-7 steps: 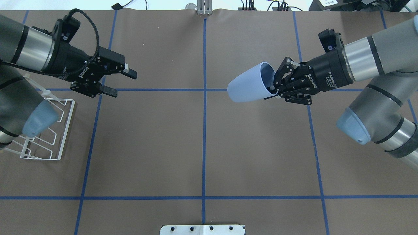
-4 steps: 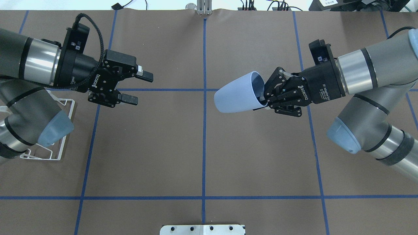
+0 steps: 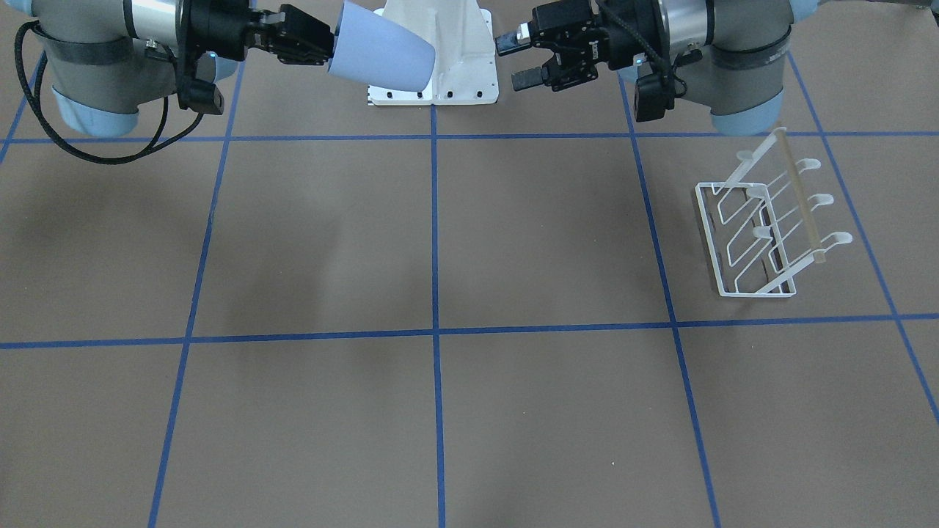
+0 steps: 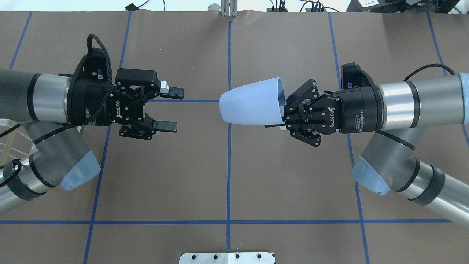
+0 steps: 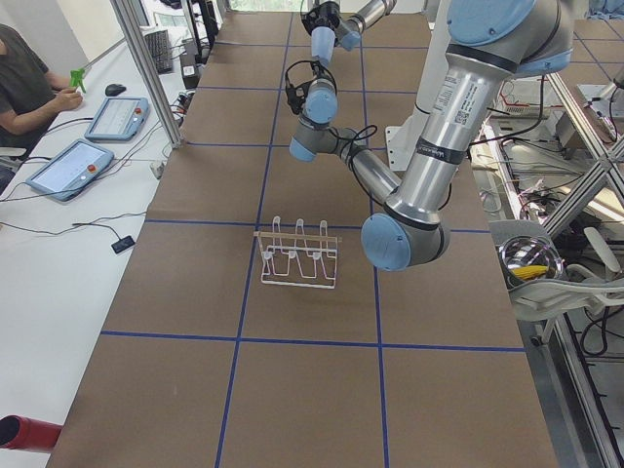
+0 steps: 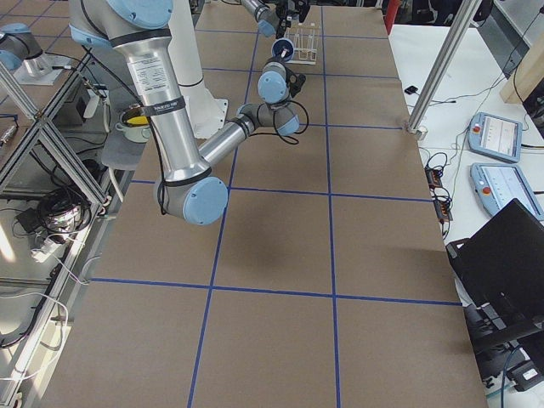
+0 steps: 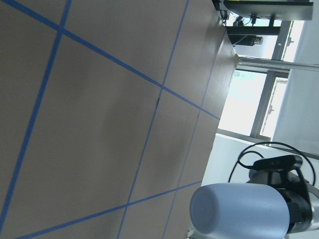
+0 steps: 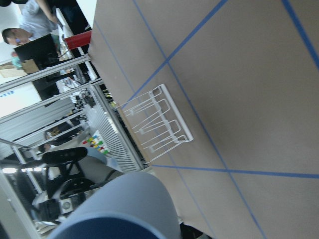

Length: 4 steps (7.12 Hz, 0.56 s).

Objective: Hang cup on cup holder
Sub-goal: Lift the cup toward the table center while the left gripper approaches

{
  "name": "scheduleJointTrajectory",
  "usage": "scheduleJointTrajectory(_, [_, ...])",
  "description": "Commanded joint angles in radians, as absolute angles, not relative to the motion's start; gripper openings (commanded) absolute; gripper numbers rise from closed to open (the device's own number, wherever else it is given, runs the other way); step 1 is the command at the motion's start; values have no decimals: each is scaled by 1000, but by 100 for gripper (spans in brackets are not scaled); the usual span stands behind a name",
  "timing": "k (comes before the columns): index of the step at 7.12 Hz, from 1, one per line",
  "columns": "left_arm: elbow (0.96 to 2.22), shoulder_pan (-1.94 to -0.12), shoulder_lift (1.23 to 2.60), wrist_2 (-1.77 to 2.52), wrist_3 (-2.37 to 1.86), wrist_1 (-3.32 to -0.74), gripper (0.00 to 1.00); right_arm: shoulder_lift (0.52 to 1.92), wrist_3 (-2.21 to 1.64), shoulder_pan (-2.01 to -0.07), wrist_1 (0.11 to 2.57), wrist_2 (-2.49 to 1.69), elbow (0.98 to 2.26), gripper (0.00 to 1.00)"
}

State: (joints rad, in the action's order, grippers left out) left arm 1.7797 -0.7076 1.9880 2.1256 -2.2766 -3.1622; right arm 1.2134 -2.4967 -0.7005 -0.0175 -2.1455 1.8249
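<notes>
The pale blue cup [image 4: 251, 104] lies on its side in the air over the table's centre line, its closed base toward my left arm. My right gripper [image 4: 281, 116] is shut on the cup's rim, one finger inside the mouth. The cup also shows in the front-facing view [image 3: 381, 51] and in the left wrist view [image 7: 239, 209]. My left gripper [image 4: 171, 109] is open and empty, level with the cup and a short gap from its base. The white wire cup holder [image 3: 763, 227] stands empty on the table to my left; in the overhead view my left arm hides most of it.
The white robot base plate [image 4: 227, 257] sits at the near table edge. Blue tape lines cross the brown table [image 4: 227, 176]. An operator [image 5: 29, 78] sits at a side table with tablets, beyond the table's far edge.
Both arms have moved toward the centre line. The cup has travelled left and turned level, the open left gripper has travelled right, and the gap between them has narrowed. The left arm now covers the rack.
</notes>
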Motion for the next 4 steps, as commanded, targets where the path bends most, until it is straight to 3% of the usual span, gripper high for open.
scheduleJointTrajectory(1, [1781,-625,1993,2015,-2373,-3288,98,1192,-2575,-667,-102,-2088,1825,0])
scheduleJointTrajectory(4, [1792,-588,2016,1939,-2378,-3330,98,1192,-2612,-638,-163,-2086,1824,0])
